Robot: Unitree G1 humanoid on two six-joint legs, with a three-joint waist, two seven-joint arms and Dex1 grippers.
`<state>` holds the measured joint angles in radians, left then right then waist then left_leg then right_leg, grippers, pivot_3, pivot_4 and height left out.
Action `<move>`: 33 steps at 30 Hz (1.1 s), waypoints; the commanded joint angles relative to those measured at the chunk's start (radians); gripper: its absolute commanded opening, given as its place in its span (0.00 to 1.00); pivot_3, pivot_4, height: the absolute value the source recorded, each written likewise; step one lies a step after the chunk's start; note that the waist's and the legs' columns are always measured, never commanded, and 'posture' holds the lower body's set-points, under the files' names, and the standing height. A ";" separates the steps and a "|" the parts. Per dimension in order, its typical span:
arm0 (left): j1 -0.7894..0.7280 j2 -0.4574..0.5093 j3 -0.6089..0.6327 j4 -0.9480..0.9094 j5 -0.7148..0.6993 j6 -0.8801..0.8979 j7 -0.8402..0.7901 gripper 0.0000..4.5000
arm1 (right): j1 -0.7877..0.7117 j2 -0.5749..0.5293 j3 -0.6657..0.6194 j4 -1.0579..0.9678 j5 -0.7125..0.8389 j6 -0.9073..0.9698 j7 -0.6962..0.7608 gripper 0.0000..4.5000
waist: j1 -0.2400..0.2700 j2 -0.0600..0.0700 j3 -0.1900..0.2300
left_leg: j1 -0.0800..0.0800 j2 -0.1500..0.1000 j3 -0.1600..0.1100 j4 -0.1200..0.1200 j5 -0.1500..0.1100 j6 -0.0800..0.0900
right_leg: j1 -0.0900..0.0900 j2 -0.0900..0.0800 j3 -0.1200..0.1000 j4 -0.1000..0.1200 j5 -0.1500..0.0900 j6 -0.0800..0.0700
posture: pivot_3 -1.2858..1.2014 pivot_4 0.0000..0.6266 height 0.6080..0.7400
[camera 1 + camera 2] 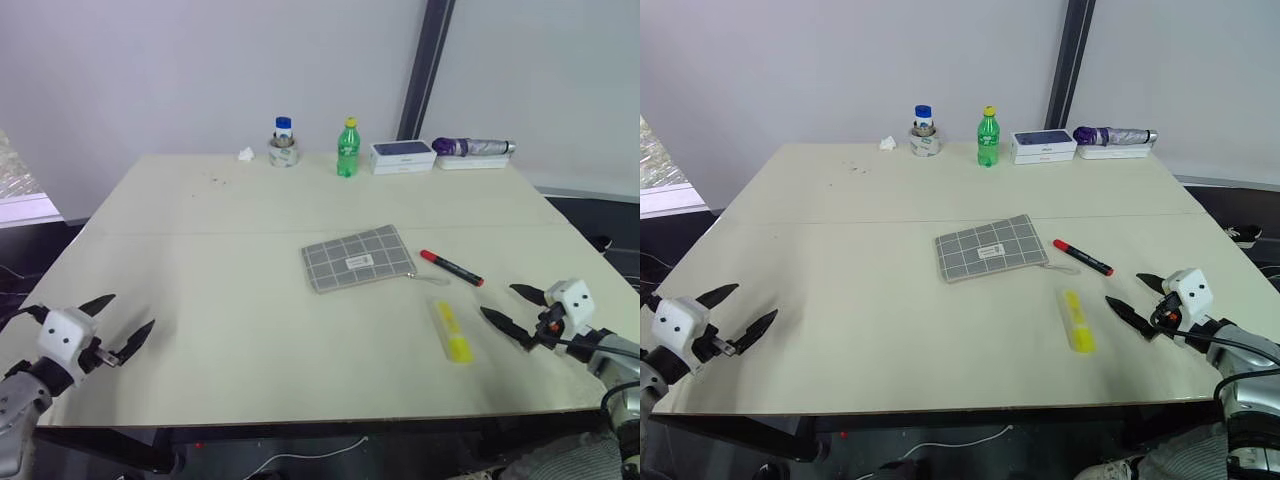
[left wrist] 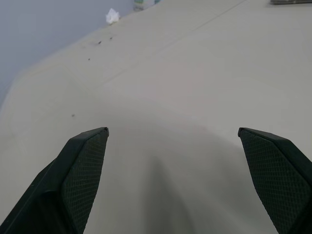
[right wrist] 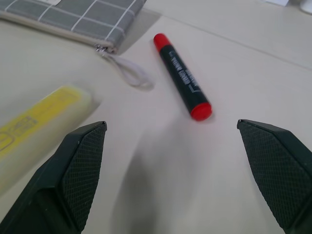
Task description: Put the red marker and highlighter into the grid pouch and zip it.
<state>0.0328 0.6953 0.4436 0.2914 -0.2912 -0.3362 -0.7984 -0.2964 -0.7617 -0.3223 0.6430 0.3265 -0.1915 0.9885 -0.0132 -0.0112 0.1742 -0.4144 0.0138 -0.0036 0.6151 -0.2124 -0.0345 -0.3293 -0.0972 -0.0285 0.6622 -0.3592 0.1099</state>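
Grey white-gridded fabric pouch (image 1: 358, 258): flat mid-bench (image 1: 200, 260). Slim black red-capped marker (image 1: 451, 267) just beside its zipper cord; chunky yellow highlighter (image 1: 451, 331) nearer me. My left tool (image 1: 118, 325) and right tool (image 1: 514, 310): fingers spread wide, empty.

Place: I am standing in what is looking like an office or test room.
Signs: bare pale wall (image 1: 150, 70), plain table (image 1: 200, 250), stationery lying about, boxes (image 1: 402, 155) sitting at the far edge.

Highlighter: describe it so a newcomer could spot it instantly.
On the beige table, look toward the robot's right, near the right gripper. The highlighter lies nearer the robot than the grid pouch: chunky, translucent yellow, unlike the slim red marker.
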 commanded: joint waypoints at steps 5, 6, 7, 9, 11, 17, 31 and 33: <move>-0.153 0.006 -0.085 0.088 0.122 -0.149 0.061 1.00 | -0.129 0.051 0.022 -0.030 0.008 0.020 -0.026 0.69 | 0.001 0.000 0.000 | 0.000 0.000 0.000 0.001 0.000 0.000 | 0.000 0.000 0.000 0.001 0.000 0.000 | 0.52 0.24 1.00; -0.217 0.003 -0.128 0.134 0.177 -0.191 0.082 1.00 | -0.177 0.076 0.046 -0.017 -0.022 -0.001 -0.055 0.57 | 0.001 0.000 0.000 | 0.000 0.000 0.000 0.001 0.000 0.000 | 0.000 0.000 0.000 0.001 0.000 0.000 | 0.52 0.24 1.00; -0.263 0.001 -0.159 0.170 0.215 -0.222 0.098 1.00 | -0.210 0.094 0.062 -0.006 -0.043 -0.017 -0.076 0.45 | 0.001 0.000 0.000 | 0.001 0.000 0.000 0.001 0.000 0.000 | 0.000 0.000 0.000 0.002 0.000 0.000 | 0.52 0.24 1.00; -0.360 -0.009 -0.224 0.249 0.294 -0.292 0.137 1.00 | -0.280 0.133 0.096 0.034 -0.081 -0.045 -0.111 0.21 | 0.001 0.000 0.000 | 0.001 0.000 0.000 0.001 0.001 -0.001 | -0.001 0.001 0.000 0.002 0.000 0.000 | 0.52 0.24 1.00; -0.492 -0.038 -0.306 0.351 0.391 -0.361 0.195 1.00 | -0.370 0.190 0.138 0.110 -0.128 -0.095 -0.158 0.01 | 0.002 0.000 0.000 | 0.000 -0.001 0.000 0.000 0.001 -0.001 | -0.001 0.000 0.000 0.002 0.000 0.000 | 0.52 0.24 1.00; -0.744 -0.080 -0.528 0.587 0.697 -0.567 0.432 1.00 | -0.515 0.247 0.235 0.331 -0.291 -0.189 -0.354 0.01 | 0.003 -0.001 0.000 | -0.011 -0.002 0.003 0.002 0.005 -0.008 | -0.011 0.000 -0.001 0.003 0.000 0.000 | 0.52 0.24 1.00; -1.055 -0.167 -0.982 0.850 1.206 -0.671 0.952 1.00 | -0.594 0.244 0.385 0.464 -0.495 -0.276 -0.490 0.01 | -0.001 -0.001 0.000 | -0.013 -0.004 0.005 0.001 0.006 -0.009 | -0.015 0.001 0.000 0.004 0.000 0.001 | 0.52 0.24 1.00; -1.073 -0.170 -1.017 0.871 1.233 -0.661 0.999 1.00 | -0.607 0.238 0.406 0.480 -0.529 -0.262 -0.527 0.01 | -0.001 -0.001 0.000 | -0.013 -0.004 0.005 0.001 0.006 -0.009 | -0.015 0.001 0.000 0.004 0.000 0.001 | 0.52 0.24 1.00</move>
<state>-1.0211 0.5237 -0.5520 1.1489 0.9196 -1.0059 0.1595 -0.8651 -0.5092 0.0783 1.1266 -0.1848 -0.4434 0.4890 -0.0138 -0.0117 0.1740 -0.4271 0.0096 0.0016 0.6164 -0.2063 -0.0436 -0.3439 -0.0964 -0.0289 0.6659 -0.3590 0.1105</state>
